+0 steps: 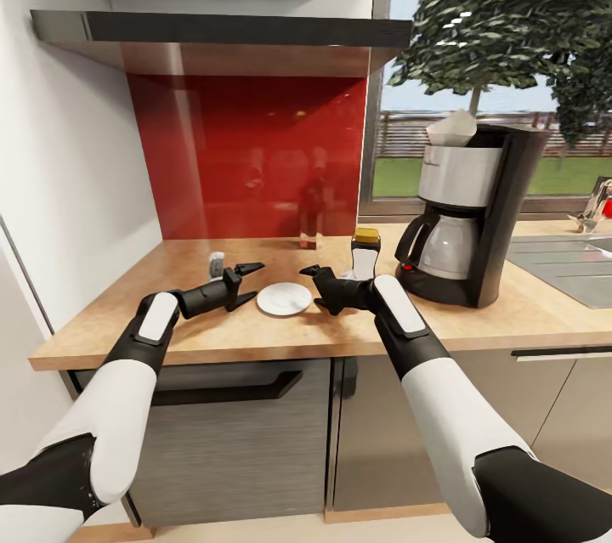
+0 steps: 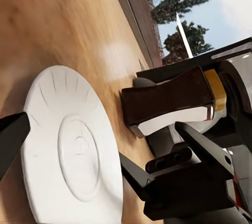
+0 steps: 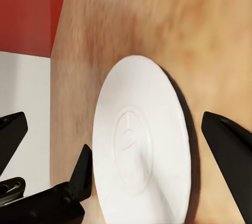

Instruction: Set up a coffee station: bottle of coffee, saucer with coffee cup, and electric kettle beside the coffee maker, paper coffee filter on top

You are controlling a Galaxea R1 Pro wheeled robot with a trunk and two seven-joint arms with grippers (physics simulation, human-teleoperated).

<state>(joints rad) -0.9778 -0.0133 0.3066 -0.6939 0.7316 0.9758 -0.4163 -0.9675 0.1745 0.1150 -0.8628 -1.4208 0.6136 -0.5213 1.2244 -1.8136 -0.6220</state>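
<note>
Stood before a long light wood kitchen countertop (image 1: 255, 330) over grey cabinet fronts, with a white wall closing its left end and a red glass backsplash (image 1: 246, 156) behind. Carried overhead a thin dark grey floating kitchen shelf (image 1: 229, 29), under a thicker dark slab.

Held the black two-fingered left gripper (image 1: 252, 282) low over the wood, jaws spread wide and grasping nothing, fingertips aimed rightward at the small round flat white saucer (image 1: 284, 298). Kept a small pale part (image 1: 216, 263), too blurred to name, on that gripper. Left bare wood between the left gripper and the wall, and a strip of bare wood before the front edge.

Lay flat and bare, that saucer, between the two grippers, touched by neither; seen clearly in the left wrist view (image 2: 73, 150) and the right wrist view (image 3: 142, 145).

Faced the black right gripper (image 1: 311, 285) leftward, just beside the saucer's right rim, jaws likewise parted and empty. Stood upright just behind the right wrist the small dark bottle of coffee with yellow-amber cap and white label (image 1: 365, 252), close to the left of the tall black coffee maker with silver-grey basket and steel carafe (image 1: 476, 212). Sat atop that machine a white crinkled paper coffee filter (image 1: 453, 128). Showed a small brownish glass object (image 1: 310, 239) against the backsplash.

Ended at the right in an inset steel sink (image 1: 565, 267), below a window.
</note>
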